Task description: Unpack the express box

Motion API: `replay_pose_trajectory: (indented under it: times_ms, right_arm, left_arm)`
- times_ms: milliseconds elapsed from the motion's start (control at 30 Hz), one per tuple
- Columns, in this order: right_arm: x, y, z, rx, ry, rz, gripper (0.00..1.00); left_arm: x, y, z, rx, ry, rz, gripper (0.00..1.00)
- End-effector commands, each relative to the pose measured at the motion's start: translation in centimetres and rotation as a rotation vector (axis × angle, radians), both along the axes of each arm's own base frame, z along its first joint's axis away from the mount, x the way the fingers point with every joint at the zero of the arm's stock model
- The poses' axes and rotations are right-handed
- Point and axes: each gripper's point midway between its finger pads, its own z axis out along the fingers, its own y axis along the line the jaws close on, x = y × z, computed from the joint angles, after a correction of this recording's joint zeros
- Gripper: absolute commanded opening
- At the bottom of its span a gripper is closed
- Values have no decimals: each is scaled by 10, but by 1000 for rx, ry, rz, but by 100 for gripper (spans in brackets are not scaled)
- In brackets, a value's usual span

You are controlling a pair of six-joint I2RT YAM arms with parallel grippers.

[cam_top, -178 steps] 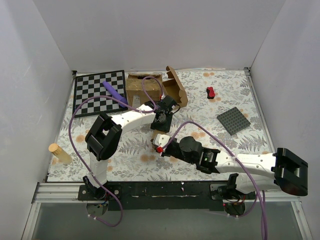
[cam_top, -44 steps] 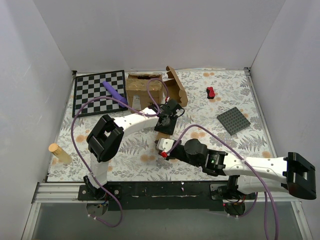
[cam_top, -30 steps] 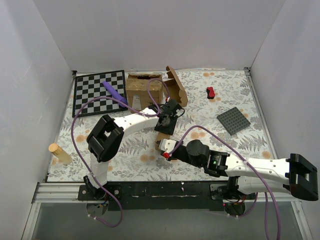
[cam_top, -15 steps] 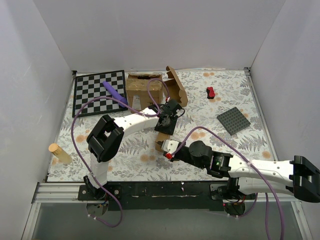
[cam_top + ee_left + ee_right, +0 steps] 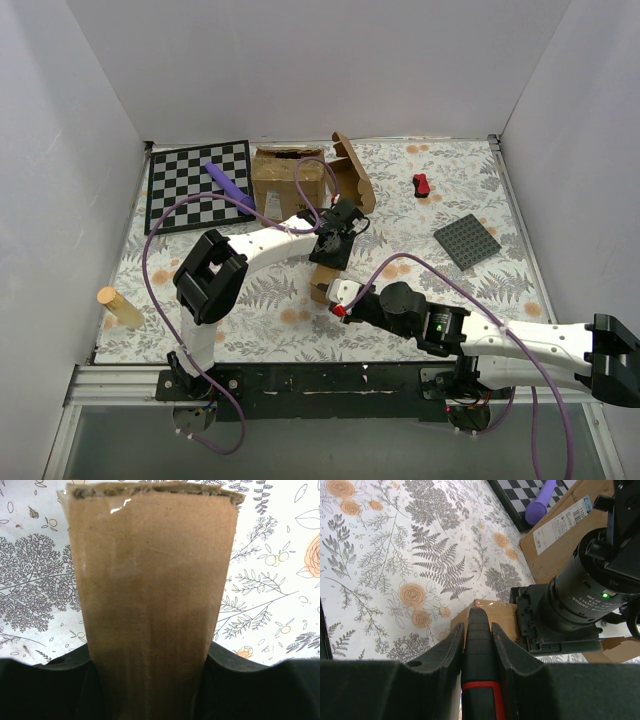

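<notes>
The express box (image 5: 319,291), a small flat brown cardboard mailer, lies on the floral table at the centre. My left gripper (image 5: 325,264) is shut on its far end; in the left wrist view the box (image 5: 150,580) fills the gap between the black fingers (image 5: 60,685) of the left gripper (image 5: 152,677). My right gripper (image 5: 343,296) is shut on a black tool with a red band (image 5: 479,665). The right wrist view shows this gripper (image 5: 476,630) with the tool's tip at the near top edge of the box (image 5: 500,611).
A large brown carton (image 5: 288,176) with a label stands behind, with an open cardboard flap piece (image 5: 352,172) beside it. A checkerboard (image 5: 190,190) with a purple cylinder (image 5: 228,182) lies at back left. A red piece (image 5: 421,184), a grey baseplate (image 5: 467,241) and a wooden cylinder (image 5: 118,306) lie around.
My right gripper with the tool has shifted a little to the right and forward at the box's near end. The left gripper and the box have stayed still over the last second.
</notes>
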Motion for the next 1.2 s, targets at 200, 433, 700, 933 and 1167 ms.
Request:
replay_pose_trajectory:
  times_ms: [200, 433, 700, 933, 1167]
  right_arm:
    - [8, -35, -35, -171, 54, -110, 1]
    - [12, -39, -15, -122, 30, -137, 1]
    - [5, -23, 35, 14, 10, -71, 1]
    - [4, -22, 101, 187, -20, -68, 1]
    - [12, -60, 173, 433, -56, -193, 1]
  left_arm:
    - [-12, 42, -23, 188, 46, 0, 0]
    - [-13, 44, -24, 196, 47, 0, 0]
    - [-13, 43, -25, 196, 49, 7, 0]
    - [-9, 42, -21, 199, 36, 14, 0]
    - [-17, 57, -27, 227, 30, 12, 0]
